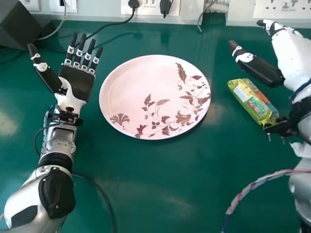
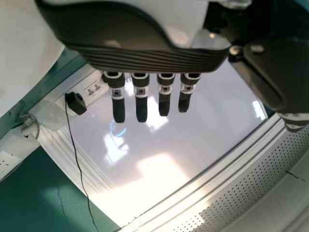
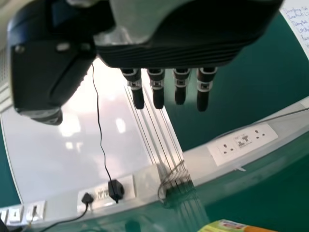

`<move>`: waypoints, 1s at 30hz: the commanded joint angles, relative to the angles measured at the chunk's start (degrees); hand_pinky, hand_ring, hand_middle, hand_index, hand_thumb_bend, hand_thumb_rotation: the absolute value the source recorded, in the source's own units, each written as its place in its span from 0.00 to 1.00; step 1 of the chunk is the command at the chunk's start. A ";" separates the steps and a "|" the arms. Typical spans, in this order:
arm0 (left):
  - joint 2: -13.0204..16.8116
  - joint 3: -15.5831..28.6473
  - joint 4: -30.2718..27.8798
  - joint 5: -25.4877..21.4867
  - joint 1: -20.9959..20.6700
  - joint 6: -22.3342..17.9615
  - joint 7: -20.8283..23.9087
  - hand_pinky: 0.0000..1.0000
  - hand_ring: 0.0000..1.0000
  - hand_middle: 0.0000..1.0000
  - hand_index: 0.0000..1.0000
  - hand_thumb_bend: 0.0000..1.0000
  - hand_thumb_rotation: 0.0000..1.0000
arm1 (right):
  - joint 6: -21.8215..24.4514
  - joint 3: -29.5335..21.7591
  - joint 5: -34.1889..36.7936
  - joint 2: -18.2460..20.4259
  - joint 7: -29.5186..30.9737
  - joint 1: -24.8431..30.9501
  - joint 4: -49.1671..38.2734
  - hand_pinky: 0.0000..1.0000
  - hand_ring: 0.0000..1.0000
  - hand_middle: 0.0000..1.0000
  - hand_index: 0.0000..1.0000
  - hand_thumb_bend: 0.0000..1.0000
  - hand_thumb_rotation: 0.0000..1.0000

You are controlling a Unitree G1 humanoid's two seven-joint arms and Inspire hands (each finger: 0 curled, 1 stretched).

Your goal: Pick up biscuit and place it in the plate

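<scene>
The biscuit, in a yellow-green packet (image 1: 253,102), lies on the table to the right of the plate (image 1: 146,92), a pink one with brown leaves and flowers. My right hand (image 1: 258,64) is beyond and beside the packet, its black thumb pointing up and left, apart from it. In the right wrist view the right hand (image 3: 181,89) has straight fingers, and an edge of the packet (image 3: 234,226) shows. My left hand (image 1: 77,80) is left of the plate, palm up with fingers straight; the left wrist view shows the left hand (image 2: 141,104) holding nothing.
A black box (image 1: 19,24) stands at the far left corner. Sockets and plugs (image 1: 150,6) line the wall behind the green table (image 1: 160,189), with a cable running from a plug toward the left hand. A braided cable (image 1: 257,183) arcs near the right arm.
</scene>
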 commanded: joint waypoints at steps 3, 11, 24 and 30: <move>-1.23 -0.45 1.08 0.02 1.91 -0.01 -0.71 0.89 0.94 1.00 1.00 1.00 0.67 | 0.22 -0.22 -0.15 -3.07 4.12 -2.68 1.78 0.95 1.00 1.00 1.00 0.79 0.63; -0.58 0.50 1.92 -1.37 1.54 2.16 -3.06 0.90 0.92 1.00 1.00 1.00 0.69 | -1.53 1.01 0.82 -7.39 7.78 -6.42 6.65 0.96 1.00 1.00 1.00 0.89 0.62; -0.08 1.75 2.80 -3.29 0.65 6.78 -4.72 0.92 0.92 0.99 1.00 1.00 0.73 | -4.23 5.53 -5.82 -11.44 13.52 -10.19 10.98 0.97 1.00 1.00 1.00 1.00 0.73; -0.17 1.51 2.45 -3.00 0.65 6.41 -5.59 0.94 0.92 0.99 1.00 1.00 0.70 | -5.53 6.20 -7.03 -12.45 15.39 -10.91 12.56 1.00 1.00 1.00 1.00 1.00 0.75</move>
